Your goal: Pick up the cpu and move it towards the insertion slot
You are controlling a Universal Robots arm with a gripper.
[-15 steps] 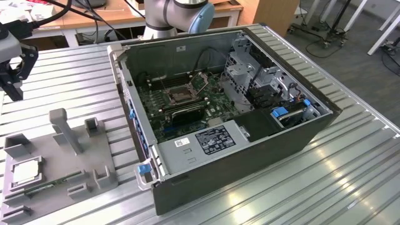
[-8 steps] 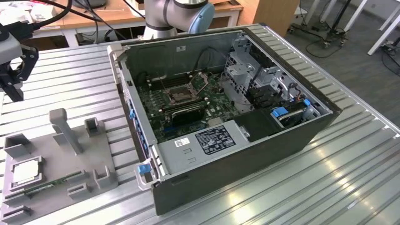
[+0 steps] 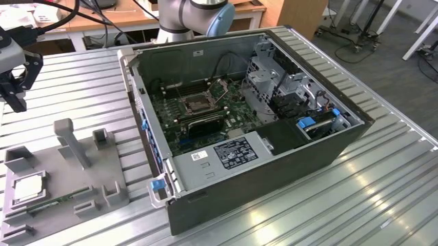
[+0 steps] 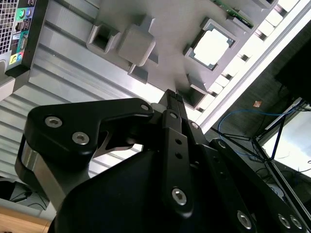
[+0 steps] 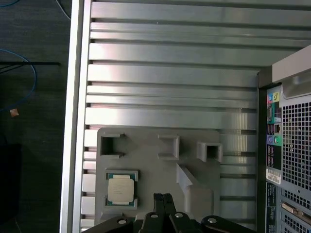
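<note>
The tool [image 5: 163, 197] is fully closed and empty, above the grey holder [image 5: 150, 174] where the cpu [image 5: 120, 189] sits.

No lettering can be read anywhere. In the exterior view, just below the centre of the frame, a black label [image 3: 236, 152] with pale lines of print lies on the grey power supply box [image 3: 198, 174]; its characters are too small to make out. A small white sticker [image 3: 199, 156] sits just beside it, toward the exterior view's left, equally unreadable. In the first wrist view a white label [image 5: 273, 177] stands on the computer case's rear panel [image 5: 294, 141], its print indistinct. The cpu [image 5: 120, 189] lid bears only faint, illegible marks.
</note>
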